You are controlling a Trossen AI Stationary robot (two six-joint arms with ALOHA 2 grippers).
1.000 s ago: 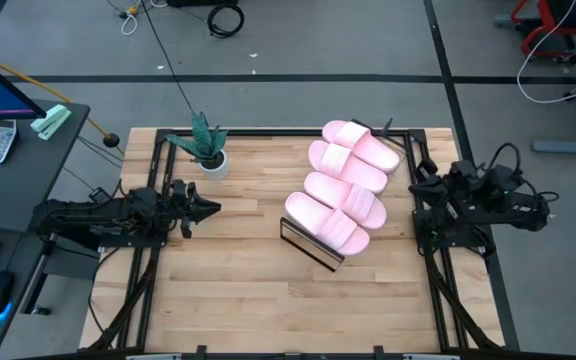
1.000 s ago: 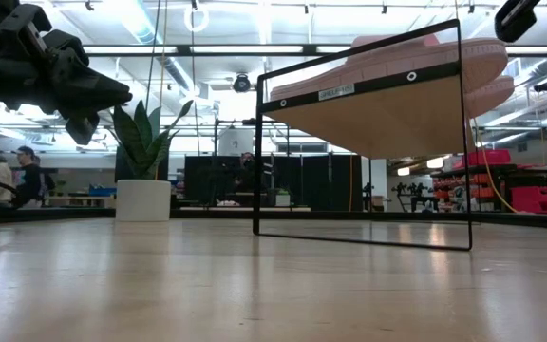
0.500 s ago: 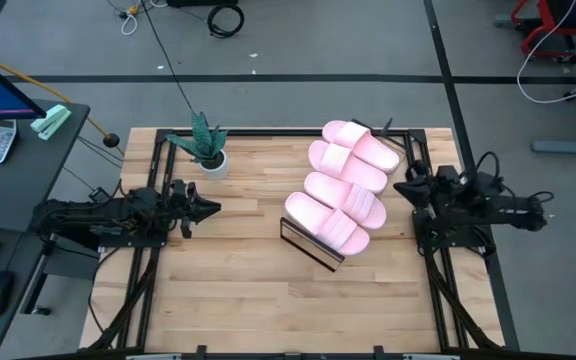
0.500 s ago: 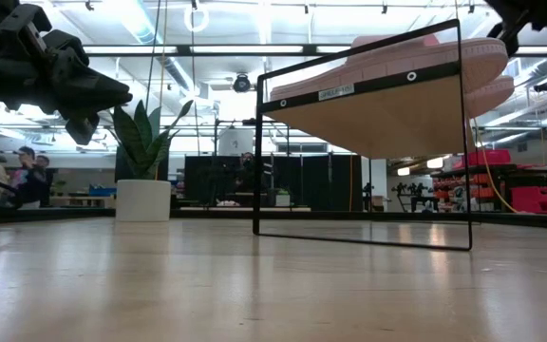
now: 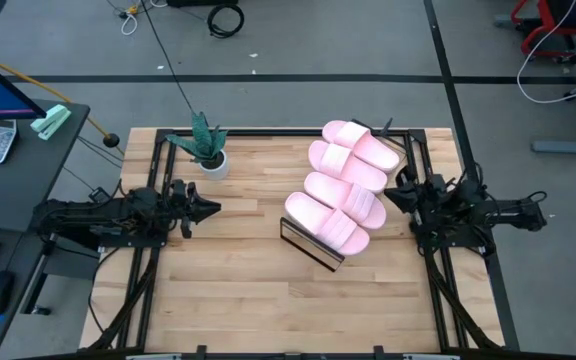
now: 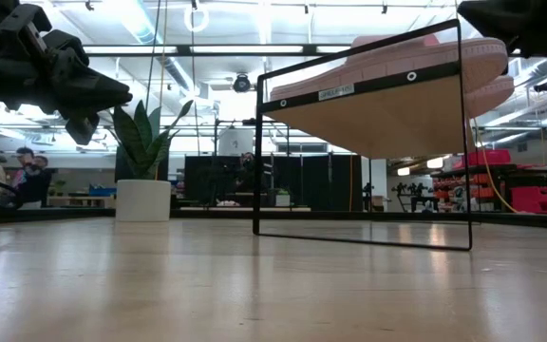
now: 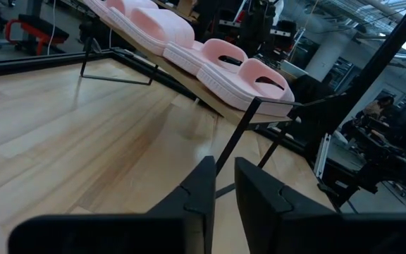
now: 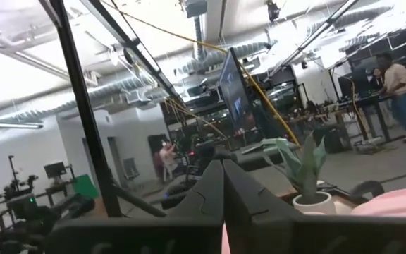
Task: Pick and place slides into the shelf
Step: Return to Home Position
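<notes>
Slides (image 5: 345, 188): I count all four on the shelf (image 5: 308, 244), nothing left to place. Left gripper (image 5: 204, 207): jaws slightly open, empty; right gripper (image 5: 396, 193): jaws pressed together, empty.

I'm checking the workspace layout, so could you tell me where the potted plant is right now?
In the high view, the potted plant stands near the table's far left edge, ahead of the left gripper and left of the slides.

Four slides (image 5: 343, 187) lie side by side on the shelf (image 5: 308, 244) (right of table (image 5: 238, 280) centre), plant (image 5: 206, 150) behind-left.
</notes>
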